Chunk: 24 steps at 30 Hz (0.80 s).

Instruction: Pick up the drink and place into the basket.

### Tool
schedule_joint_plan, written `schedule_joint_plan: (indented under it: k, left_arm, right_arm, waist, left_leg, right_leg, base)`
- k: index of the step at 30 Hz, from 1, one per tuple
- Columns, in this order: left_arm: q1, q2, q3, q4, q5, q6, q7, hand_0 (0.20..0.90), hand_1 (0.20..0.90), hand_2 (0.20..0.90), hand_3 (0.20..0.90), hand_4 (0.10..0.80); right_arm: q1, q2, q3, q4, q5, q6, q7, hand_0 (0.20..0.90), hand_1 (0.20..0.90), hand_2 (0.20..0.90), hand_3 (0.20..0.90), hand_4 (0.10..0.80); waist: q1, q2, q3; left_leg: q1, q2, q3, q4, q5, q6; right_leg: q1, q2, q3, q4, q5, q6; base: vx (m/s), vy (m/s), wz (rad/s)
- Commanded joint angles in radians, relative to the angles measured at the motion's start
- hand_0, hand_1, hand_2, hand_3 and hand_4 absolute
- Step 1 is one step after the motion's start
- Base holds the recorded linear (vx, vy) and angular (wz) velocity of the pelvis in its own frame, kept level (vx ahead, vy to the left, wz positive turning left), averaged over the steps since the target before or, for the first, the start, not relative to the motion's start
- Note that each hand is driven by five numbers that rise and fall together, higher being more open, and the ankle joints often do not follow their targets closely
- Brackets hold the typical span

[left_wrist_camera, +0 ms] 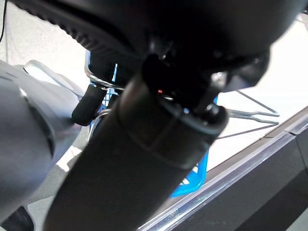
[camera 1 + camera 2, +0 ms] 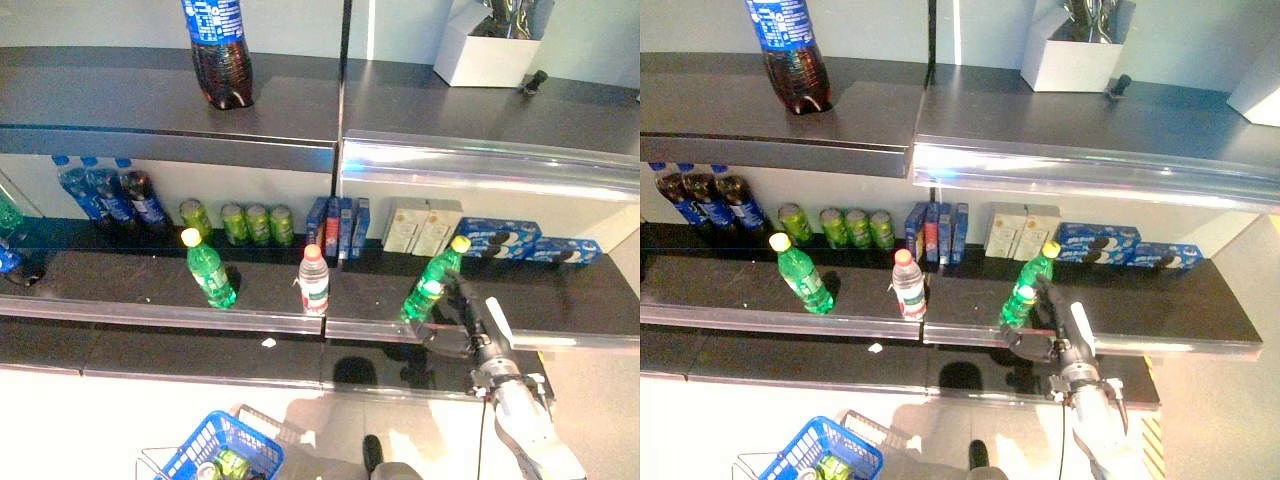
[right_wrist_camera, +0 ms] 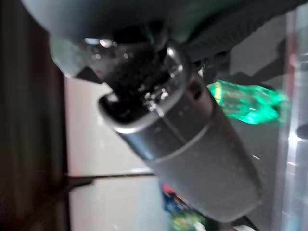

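Note:
A green drink bottle (image 2: 430, 283) with a yellow cap stands on the middle shelf (image 2: 580, 310), right of centre. My right hand (image 2: 470, 315) reaches up to it from the lower right. Its straight fingers lie along the bottle's right side and its thumb reaches across by the base. In the right wrist view the bottle (image 3: 245, 101) shows just past the hand. The blue basket (image 2: 215, 445) hangs at the bottom left with green drinks inside. In the left wrist view my left hand (image 1: 86, 108) curls a finger round the basket's wire handle (image 1: 98, 79).
On the same shelf stand another green bottle (image 2: 208, 268) and a red-capped water bottle (image 2: 314, 280). Behind them are green cans (image 2: 250, 222), cola bottles (image 2: 110, 190), cartons (image 2: 420, 225) and blue biscuit boxes (image 2: 520, 240). The top shelf holds a large cola bottle (image 2: 220, 55) and a white box (image 2: 485, 50).

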Motion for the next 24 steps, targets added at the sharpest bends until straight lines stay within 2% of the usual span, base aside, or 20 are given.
schedule_joint_plan:
  k: [1, 8, 19, 24]
  left_arm:
    - [-0.057, 0.014, 0.058, 0.0, 0.013, -0.101, -0.042, 0.3, 0.3, 0.3, 0.2, 0.1]
    - [-0.066, 0.007, 0.054, 0.025, 0.004, -0.105, -0.054, 0.3, 0.3, 0.3, 0.2, 0.1]
    - [-0.053, 0.006, 0.034, 0.015, -0.016, -0.105, -0.049, 0.3, 0.3, 0.3, 0.2, 0.1]
    - [-0.058, 0.006, 0.025, 0.013, -0.022, -0.098, -0.044, 0.3, 0.3, 0.3, 0.2, 0.1]
  right_arm:
    - [-0.083, -0.051, -0.115, -0.202, 0.012, -0.159, -0.097, 0.9, 0.9, 0.9, 0.9, 0.8]
    - [-0.087, -0.051, -0.152, -0.232, 0.002, -0.171, -0.201, 0.9, 0.9, 0.9, 0.9, 0.8]
    - [-0.074, -0.039, -0.121, -0.187, 0.088, -0.165, -0.182, 0.9, 0.9, 0.9, 0.9, 0.8]
    - [-0.09, -0.047, -0.102, -0.167, 0.036, -0.149, -0.179, 0.9, 0.9, 0.9, 0.9, 0.8]
  waist:
    - [-0.015, -0.006, 0.003]
    - [-0.023, 0.004, 0.001]
    - [-0.021, 0.013, 0.006]
    - [-0.017, 0.014, 0.007]
  left_leg:
    - [0.014, 0.029, 0.003, 0.021, -0.02, 0.03]
    - [0.003, 0.031, 0.01, 0.051, -0.029, 0.03]
    - [-0.005, 0.026, -0.001, 0.069, -0.034, 0.032]
    - [-0.008, 0.027, -0.002, 0.07, -0.031, 0.032]
  right_leg:
    - [-0.012, -0.044, -0.015, 0.078, -0.057, 0.048]
    - [-0.021, -0.045, -0.016, 0.115, -0.08, 0.04]
    - [-0.015, -0.055, -0.02, 0.141, -0.101, 0.035]
    - [-0.013, -0.055, -0.022, 0.141, -0.102, 0.034]
  base:
    - [-0.006, 0.012, -0.09]
    - [0.0, 0.0, 0.0]
    - [0.014, 0.011, 0.01]
    - [0.006, -0.002, 0.0]
